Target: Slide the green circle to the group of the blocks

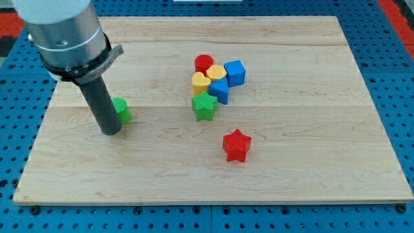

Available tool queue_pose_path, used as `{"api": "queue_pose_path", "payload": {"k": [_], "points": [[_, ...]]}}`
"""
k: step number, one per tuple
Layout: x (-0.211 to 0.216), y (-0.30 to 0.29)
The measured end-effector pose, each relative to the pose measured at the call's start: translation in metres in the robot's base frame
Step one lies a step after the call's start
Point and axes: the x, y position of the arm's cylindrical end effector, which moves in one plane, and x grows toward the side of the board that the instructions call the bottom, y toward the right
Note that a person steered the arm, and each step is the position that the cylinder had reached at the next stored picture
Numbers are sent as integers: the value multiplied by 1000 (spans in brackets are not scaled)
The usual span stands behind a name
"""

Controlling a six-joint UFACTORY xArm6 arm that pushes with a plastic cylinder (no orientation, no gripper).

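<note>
The green circle (121, 110) lies on the wooden board (297, 162) at the view's left, partly hidden by my rod. My tip (110, 131) rests on the board touching the circle's left and lower side. The group sits near the board's middle: a red cylinder (204, 63), a blue cube (235, 72), a yellow block (216, 72), a yellow heart-like block (200, 81), a blue block (220, 90) and a green star (204, 106). The green circle is well apart from the group, to its left.
A red star (237, 145) lies alone below and right of the group. The board's edges border a blue perforated table (394, 77). The arm's grey body (65, 32) fills the view's top left.
</note>
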Motion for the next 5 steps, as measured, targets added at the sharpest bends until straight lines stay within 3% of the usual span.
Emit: {"api": "queue_pose_path", "payload": {"k": [2,4,5], "points": [[-8,-58],[-45,70],[-35,64]]}}
